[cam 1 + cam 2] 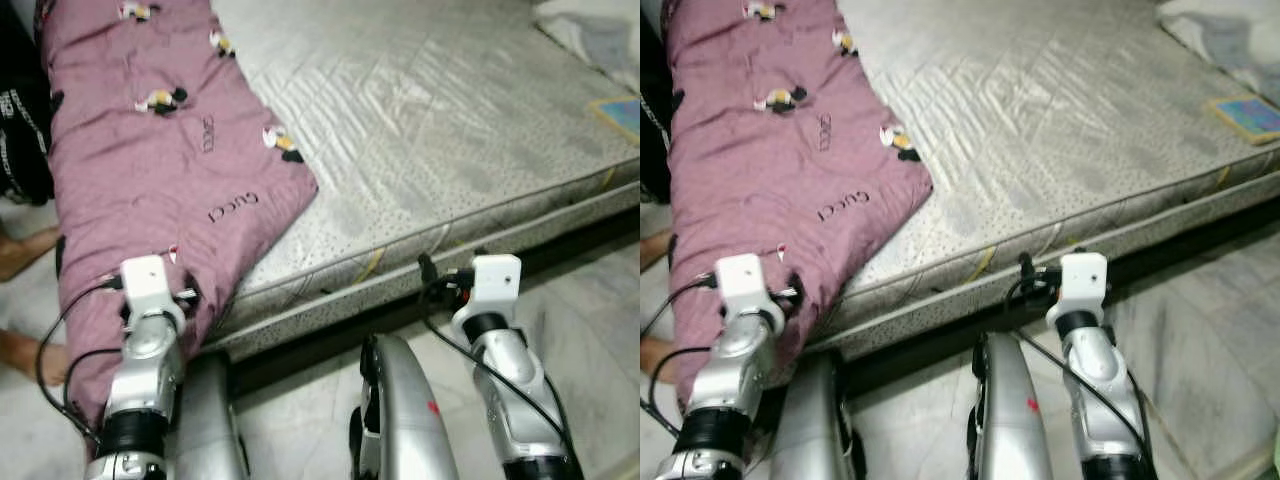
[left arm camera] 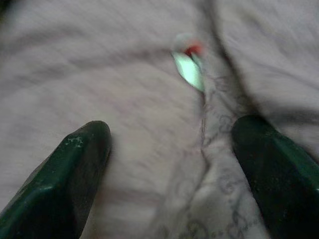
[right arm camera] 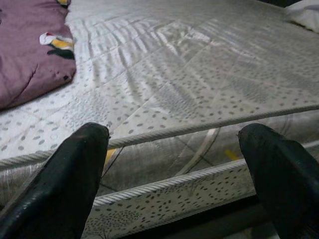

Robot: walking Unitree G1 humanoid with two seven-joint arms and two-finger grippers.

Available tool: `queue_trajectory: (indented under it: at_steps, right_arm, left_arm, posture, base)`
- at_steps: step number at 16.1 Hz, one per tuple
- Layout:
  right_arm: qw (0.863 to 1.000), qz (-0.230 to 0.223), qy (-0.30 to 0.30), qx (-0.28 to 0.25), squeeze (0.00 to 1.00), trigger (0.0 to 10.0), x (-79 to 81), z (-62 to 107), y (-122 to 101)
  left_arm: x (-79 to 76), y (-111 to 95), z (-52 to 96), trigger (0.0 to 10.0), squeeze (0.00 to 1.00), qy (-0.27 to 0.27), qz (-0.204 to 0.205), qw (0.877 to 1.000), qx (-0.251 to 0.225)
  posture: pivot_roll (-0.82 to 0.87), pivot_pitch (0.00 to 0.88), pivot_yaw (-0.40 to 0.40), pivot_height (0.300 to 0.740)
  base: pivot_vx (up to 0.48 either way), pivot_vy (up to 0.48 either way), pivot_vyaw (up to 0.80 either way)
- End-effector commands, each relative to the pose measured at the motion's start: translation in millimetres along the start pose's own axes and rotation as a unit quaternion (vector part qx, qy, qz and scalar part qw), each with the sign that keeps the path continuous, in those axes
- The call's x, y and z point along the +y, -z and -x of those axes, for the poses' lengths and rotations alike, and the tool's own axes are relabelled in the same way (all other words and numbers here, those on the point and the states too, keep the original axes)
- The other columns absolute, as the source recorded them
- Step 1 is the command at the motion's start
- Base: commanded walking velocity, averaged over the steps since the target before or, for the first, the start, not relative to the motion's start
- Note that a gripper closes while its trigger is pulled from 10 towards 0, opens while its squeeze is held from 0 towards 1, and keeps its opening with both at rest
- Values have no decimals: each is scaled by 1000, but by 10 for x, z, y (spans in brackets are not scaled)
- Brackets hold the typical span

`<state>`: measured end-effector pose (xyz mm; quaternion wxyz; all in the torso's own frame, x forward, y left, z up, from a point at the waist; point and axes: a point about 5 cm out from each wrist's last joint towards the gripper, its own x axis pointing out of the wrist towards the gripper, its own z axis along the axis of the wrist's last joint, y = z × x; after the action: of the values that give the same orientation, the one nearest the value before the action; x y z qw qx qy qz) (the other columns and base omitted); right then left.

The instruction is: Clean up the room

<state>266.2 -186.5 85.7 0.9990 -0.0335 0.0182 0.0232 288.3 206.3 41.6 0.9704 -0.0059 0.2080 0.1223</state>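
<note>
Person's bare feet (image 1: 22, 250) on floor at far left. Mauve blanket (image 1: 150, 170) covers mattress's (image 1: 430, 130) left side, draping over edge. Left gripper (image 2: 169, 169) spread wide, fingers (image 2: 65, 174) against draped blanket. Right gripper (image 3: 174, 179) spread wide, empty, before mattress edge. Book (image 1: 620, 112) far right.

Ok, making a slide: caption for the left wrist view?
Open left gripper poised close over the mauve quilt, fingers straddling a fold.
</note>
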Motion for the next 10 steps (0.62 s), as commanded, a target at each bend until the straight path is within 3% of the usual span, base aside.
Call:
queue_trajectory:
  at_steps: [1,3,4,5,6,9,10]
  right_arm:
    - [1000,2,-1,-1,0,10000,-16,-4,-24]
    - [1000,-1,-5,2,0,10000,-9,-6,-24]
    - [1000,0,-9,2,0,10000,-4,-6,-23]
    - [1000,2,-11,2,0,10000,-5,-13,-24]
    - [1000,4,-9,0,0,10000,-11,-33,-38]
    - [1000,5,-6,-2,0,10000,-34,-57,-47]
    - [1000,6,-6,-1,0,10000,-32,-43,-34]
  left_arm:
    - [-159,118,13,10000,0,46,-38,998,28]
    - [-372,54,26,10000,0,96,-99,990,7]
    - [-503,40,27,10000,0,137,-125,983,2]
    - [-613,1,61,10000,0,170,-179,969,-23]
    - [-739,-30,137,10000,0,214,-256,941,-60]
    - [-846,-36,243,10000,0,263,-355,891,-101]
    - [-874,-6,301,10000,0,291,-412,855,-122]
  posture:
    - [-98,134,-8,486]
    - [-100,129,-13,486]
    - [-99,124,-15,486]
    - [-100,119,-19,486]
    - [-105,111,-18,486]
    - [-107,102,-18,486]
    - [-106,100,-19,486]
  base:
    - [0,0,0]
    - [0,0,0]
    - [0,0,0]
    - [0,0,0]
    - [0,0,0]
    - [0,0,0]
    - [0,0,0]
